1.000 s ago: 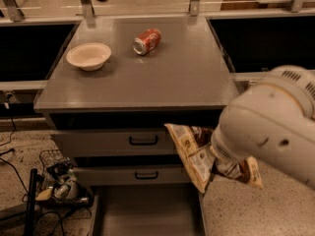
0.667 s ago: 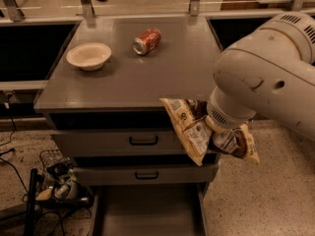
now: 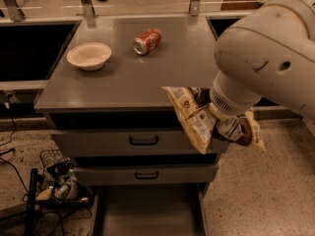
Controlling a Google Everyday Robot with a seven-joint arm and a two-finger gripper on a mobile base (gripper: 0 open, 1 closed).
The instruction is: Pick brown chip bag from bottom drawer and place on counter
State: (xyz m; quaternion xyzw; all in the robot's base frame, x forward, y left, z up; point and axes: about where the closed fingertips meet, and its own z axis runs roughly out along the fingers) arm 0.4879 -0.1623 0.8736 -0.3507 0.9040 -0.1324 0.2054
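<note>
Speckled floor (image 3: 266, 191) fills the lower right of the frame, and a grey cabinet stands at the centre. Its flat top, the desk (image 3: 147, 82), carries a pale bowl (image 3: 89, 56) at upper left and a red can (image 3: 147, 41) lying on its side near it, the two apart. Two shut drawers with black handles sit below the desk's edge. The bottom drawer (image 3: 147, 210) is pulled out at the lower centre, its grey floor bare where it shows. A white arm (image 3: 266, 48) comes in from the upper right. At its end the gripper (image 3: 226, 127), largely hidden by the wrist, has its fingers closed on the bag (image 3: 194, 119). The bag hangs in the air at centre right, before the desk's right front corner, overlapping the top drawer's right end. Cables and clutter (image 3: 61, 186) lie at lower left.
</note>
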